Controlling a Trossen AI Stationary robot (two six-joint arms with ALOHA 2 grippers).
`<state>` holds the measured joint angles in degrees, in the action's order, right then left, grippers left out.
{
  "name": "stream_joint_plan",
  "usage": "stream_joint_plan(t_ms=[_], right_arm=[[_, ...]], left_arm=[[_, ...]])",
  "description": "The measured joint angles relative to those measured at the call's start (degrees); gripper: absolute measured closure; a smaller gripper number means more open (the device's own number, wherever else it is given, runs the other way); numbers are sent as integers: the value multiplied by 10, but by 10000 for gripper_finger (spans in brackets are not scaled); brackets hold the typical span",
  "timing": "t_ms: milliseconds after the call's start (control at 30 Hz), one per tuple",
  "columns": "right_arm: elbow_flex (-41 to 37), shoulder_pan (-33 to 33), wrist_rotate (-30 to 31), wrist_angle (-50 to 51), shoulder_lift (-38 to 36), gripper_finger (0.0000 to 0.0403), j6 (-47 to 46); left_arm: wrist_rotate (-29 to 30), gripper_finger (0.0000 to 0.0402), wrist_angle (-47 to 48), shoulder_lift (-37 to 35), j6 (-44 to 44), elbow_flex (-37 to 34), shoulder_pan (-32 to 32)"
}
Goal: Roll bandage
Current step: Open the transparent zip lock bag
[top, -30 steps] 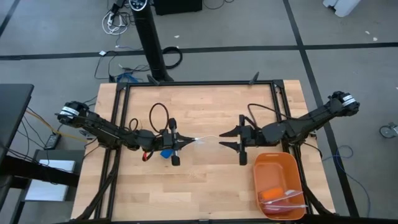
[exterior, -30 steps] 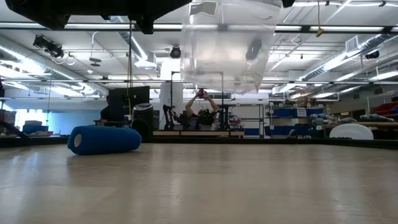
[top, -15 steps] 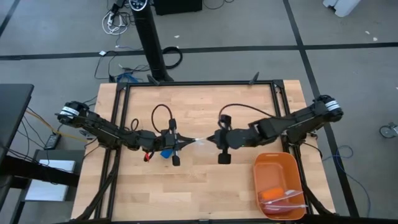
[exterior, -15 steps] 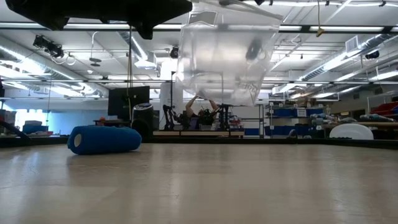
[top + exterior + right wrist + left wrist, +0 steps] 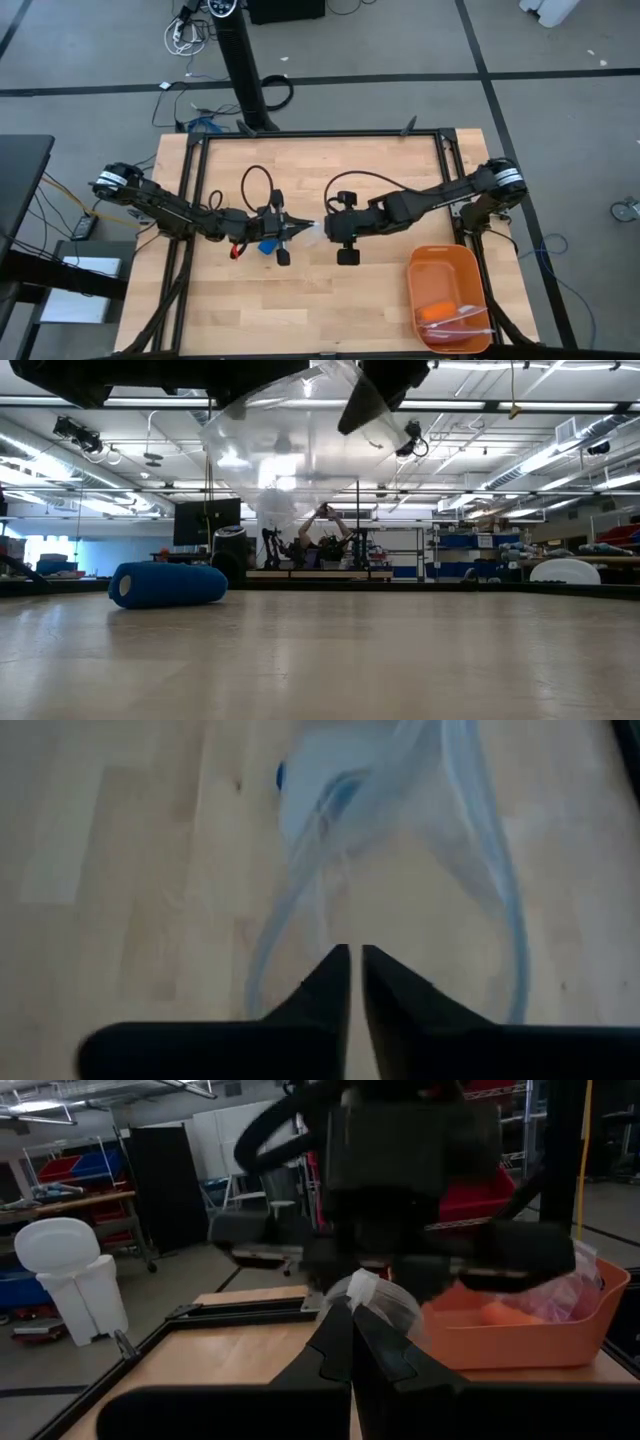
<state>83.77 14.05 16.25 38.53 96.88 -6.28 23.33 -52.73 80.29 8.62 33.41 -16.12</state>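
Note:
The blue bandage [image 5: 167, 584] is a short roll lying on its side on the table; in the high view it [image 5: 268, 245] shows beside my left gripper. My left gripper [image 5: 296, 228] is shut on a clear plastic bag [image 5: 290, 450] held above the table. My right gripper [image 5: 325, 227] faces it from the right and is slightly open at the same bag [image 5: 400, 810]. Through the bag, a patch of blue [image 5: 282, 775] shows in the right wrist view. My left gripper pinches the bag's top edge [image 5: 356, 1287] between its two fingers, coming level from the table's left. The bag hangs below, clear of the table. My right gripper reaches to the bag's top edge [image 5: 335, 378], slanting down from the table's right. The bag spreads between the two grippers.
An orange tray [image 5: 445, 290] holding an orange item and some clear plastic stands at the table's near right corner; it also shows in the left wrist view [image 5: 520, 1330]. A black frame [image 5: 320, 137] runs around the table.
My right gripper has gone toward the table's left, up to the bag held by my left gripper. The bag, which hung as a narrow block, is now drawn wider at the top. The bandage roll has stayed where it was.

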Motion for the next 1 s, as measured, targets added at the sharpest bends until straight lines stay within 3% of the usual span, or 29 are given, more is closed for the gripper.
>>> stream_joint_plan(t_ms=[167,300,500,633,1000], right_arm=[[0,4,40,-15,-27,297,-9],[1,11,44,-51,-40,280,5],[-4,35,38,-62,-24,334,63],[-12,57,107,-90,-23,393,85],[-28,61,196,-138,-23,397,74]], left_arm=[[0,401,0,0,-3,0,0],[0,401,-2,0,-8,0,0],[0,401,-4,0,-21,0,0],[0,401,-7,0,-32,0,0],[0,401,-23,0,-33,0,-1]])
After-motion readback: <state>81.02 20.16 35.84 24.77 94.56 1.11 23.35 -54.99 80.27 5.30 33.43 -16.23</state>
